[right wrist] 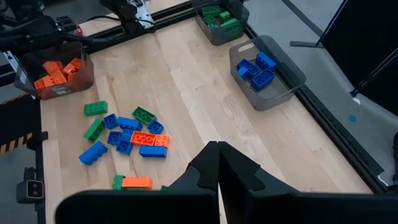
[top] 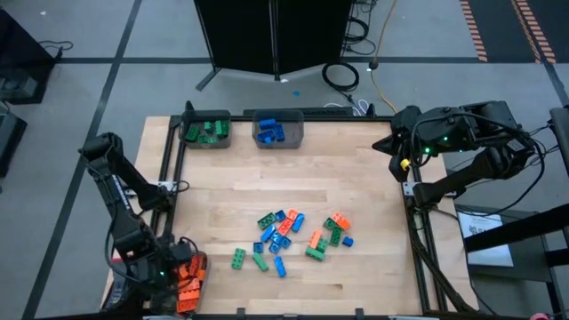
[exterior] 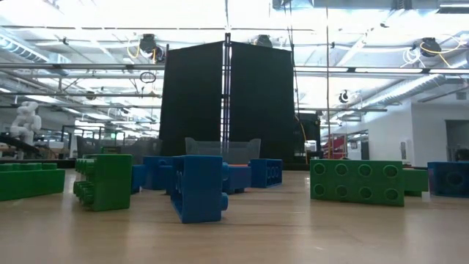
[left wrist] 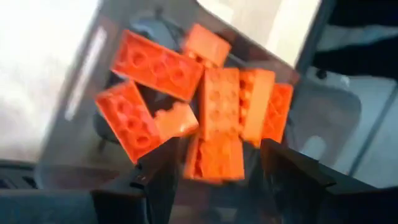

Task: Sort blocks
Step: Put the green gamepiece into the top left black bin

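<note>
Orange blocks fill the near-left bin — the left gripper hovers over them, fingers spread, holding nothing. Mixed blocks lie mid-table. The right gripper, pressed together, waits at the right edge.

three bins, three colours of blocks, two arms

three translucent grey bins stand on the tabletop: one with about seven orange blocks, one with green blocks, uncountable, and one with about four blue blocks. loose in the middle lie roughly eighteen: about eight loose blue blocks, six loose green blocks, four loose orange blocks. two claws: left claw, right claw.
</note>
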